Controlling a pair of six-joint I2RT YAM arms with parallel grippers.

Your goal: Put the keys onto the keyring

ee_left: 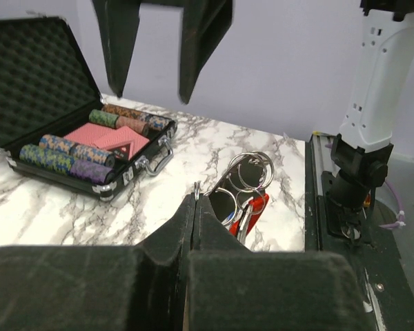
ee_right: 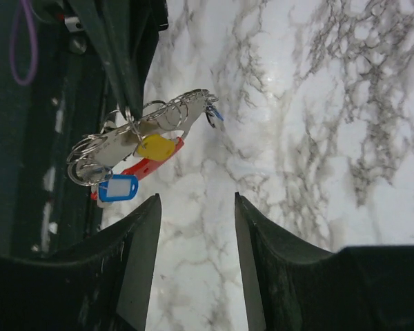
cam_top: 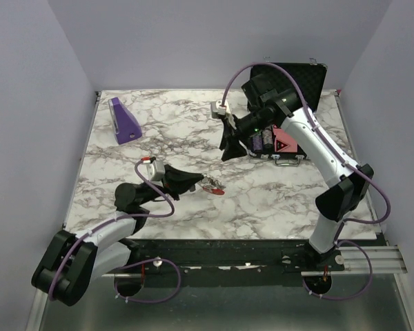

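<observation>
Top external view puts the keyring (cam_top: pixel 212 186) above the marble table (cam_top: pixel 159 138), near the middle and toward the near edge, right at the tips of the left gripper (cam_top: pixel 199 183). From the left wrist, this gripper's fingers (ee_left: pixel 186 227) are pressed together, and a thin wire loop of the bunch sits pinched at their tip, so it grips the keyring (ee_left: pixel 245 183) by one ring. The red crescent lies just beyond.

From the right wrist, the right gripper (ee_right: pixel 196 227) hangs above the table with its jaws apart and nothing between them. The keyring (ee_right: pixel 134 141) is to its near left. A yellow key (ee_right: pixel 156 147) hangs on the bunch, touching the red piece. A blue key (ee_right: pixel 119 187) lies at the end closest to the fingers. Each is threaded on a ring.

Far right stands an open black case (cam_top: pixel 293 86) holding poker chips (cam_top: pixel 262 141). A purple wedge (cam_top: pixel 124 121) stands at far left.
</observation>
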